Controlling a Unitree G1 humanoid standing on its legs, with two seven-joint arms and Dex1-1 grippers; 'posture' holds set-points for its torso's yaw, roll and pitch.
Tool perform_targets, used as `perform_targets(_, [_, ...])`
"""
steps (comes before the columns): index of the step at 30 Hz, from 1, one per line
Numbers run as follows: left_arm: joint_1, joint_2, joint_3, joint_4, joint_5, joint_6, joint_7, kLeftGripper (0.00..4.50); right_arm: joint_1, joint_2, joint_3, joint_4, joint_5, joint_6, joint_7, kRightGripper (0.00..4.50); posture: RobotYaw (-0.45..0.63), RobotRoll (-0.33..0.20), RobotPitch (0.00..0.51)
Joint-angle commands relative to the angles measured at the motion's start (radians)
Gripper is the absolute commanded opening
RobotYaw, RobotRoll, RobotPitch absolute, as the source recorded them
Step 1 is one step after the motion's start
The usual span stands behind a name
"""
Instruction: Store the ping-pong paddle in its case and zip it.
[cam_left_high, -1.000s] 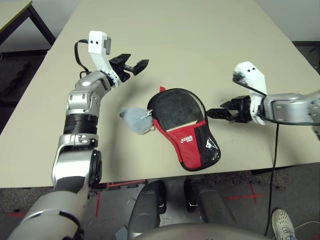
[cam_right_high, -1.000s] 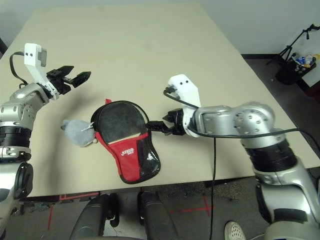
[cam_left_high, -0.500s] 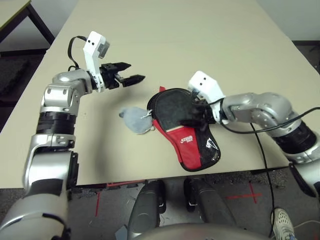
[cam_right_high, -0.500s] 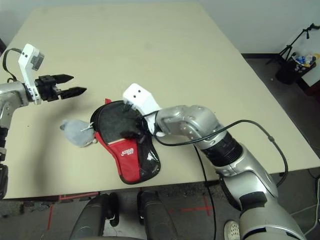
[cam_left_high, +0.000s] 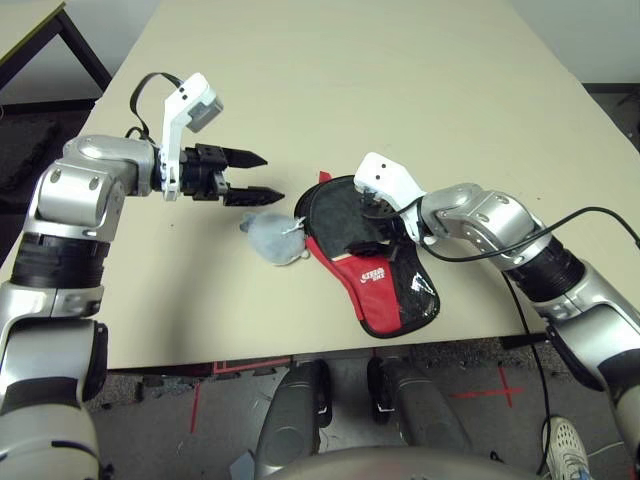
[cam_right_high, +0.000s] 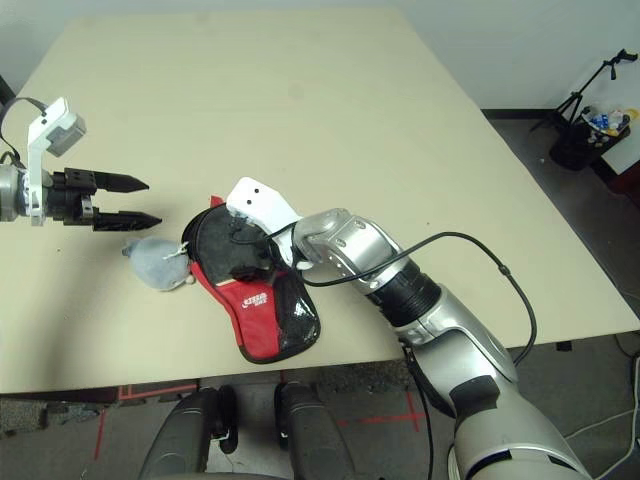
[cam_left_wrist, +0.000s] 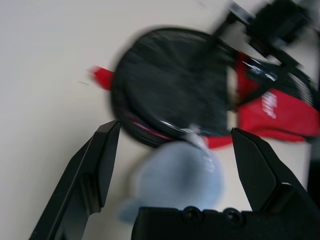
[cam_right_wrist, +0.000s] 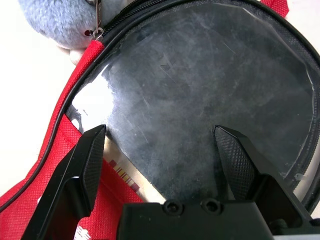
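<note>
The ping-pong paddle (cam_left_high: 337, 213) lies in the zipped case (cam_left_high: 385, 285) near the table's front edge, black face up. Its wooden handle (cam_right_wrist: 121, 171) runs under the case's red band. My right gripper (cam_left_high: 366, 232) hovers open just above the paddle's face (cam_right_wrist: 200, 85), its fingers (cam_right_wrist: 90, 160) spread over the rubber and holding nothing. My left gripper (cam_left_high: 255, 177) is open, just left of the case and above the grey bundle, pointing at the case. The left wrist view shows the paddle (cam_left_wrist: 175, 95) beyond that gripper's fingers (cam_left_wrist: 105, 155).
A soft grey bundle (cam_left_high: 275, 238) lies against the case's left edge, tied to the zip pull (cam_right_wrist: 97, 33). The beige table (cam_left_high: 400, 80) stretches away behind. Its front edge runs just under the case. Another table's corner (cam_left_high: 25, 30) stands at the far left.
My right arm swung in from the right of the case to over the paddle's face. My left arm moved and turned toward the grey bundle. Both grippers stayed open.
</note>
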Motion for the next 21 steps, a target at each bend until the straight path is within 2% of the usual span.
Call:
perform_targets(1, [0.058, 0.016, -0.044, -0.047, 0.017, -0.011, -0.008, 4.50, 0.037, 0.010, 0.016, 0.020, -0.041, 0.015, 0.025, 4.44, -0.02, 0.000, 0.158])
perform_targets(13, [0.086, -0.003, -0.099, -0.028, 0.069, -0.060, 0.008, 4.50, 0.063, -0.083, -0.009, -0.121, -0.057, 0.105, 0.114, 4.44, -0.04, 0.000, 0.160])
perform_targets(21, [0.077, -0.052, -0.140, 0.034, 0.117, -0.104, 0.021, 4.50, 0.071, -0.062, -0.018, -0.112, -0.075, 0.119, 0.114, 4.44, -0.05, 0.000, 0.167])
